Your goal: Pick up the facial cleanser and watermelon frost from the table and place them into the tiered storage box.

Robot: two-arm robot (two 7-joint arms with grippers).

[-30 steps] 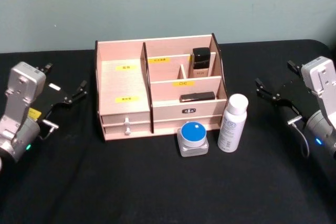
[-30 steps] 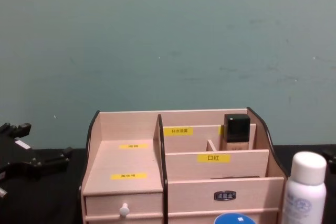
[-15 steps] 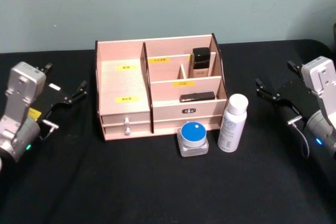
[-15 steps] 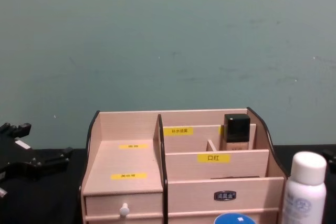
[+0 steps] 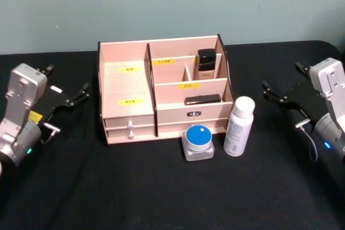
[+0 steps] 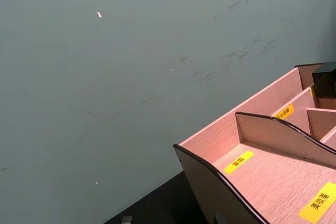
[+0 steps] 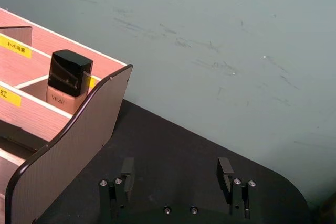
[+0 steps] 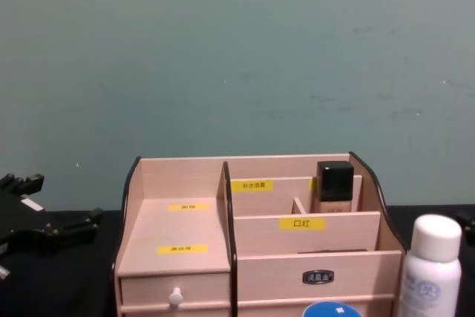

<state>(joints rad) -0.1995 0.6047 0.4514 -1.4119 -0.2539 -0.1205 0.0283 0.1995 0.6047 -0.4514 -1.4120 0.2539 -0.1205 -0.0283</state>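
Note:
The tiered storage box [image 5: 127, 85] is a light wooden stepped organiser at the table's middle, also in the chest view [image 8: 185, 235]. In front of its right half stand a white bottle with a white cap [image 5: 238, 126] [image 8: 430, 272] and a squat jar with a blue lid [image 5: 198, 141]. I cannot tell which is the facial cleanser and which the watermelon frost. My left gripper [image 5: 67, 79] hangs open to the left of the box. My right gripper [image 5: 281, 76] [image 7: 176, 167] is open to the right of it, with nothing between its fingers.
A dark-capped beige bottle [image 5: 206, 63] [image 7: 65, 77] stands in the box's back right compartment, and a flat black item [image 5: 202, 99] lies in the tier below. The black table [image 5: 161, 192] ends at a teal wall behind.

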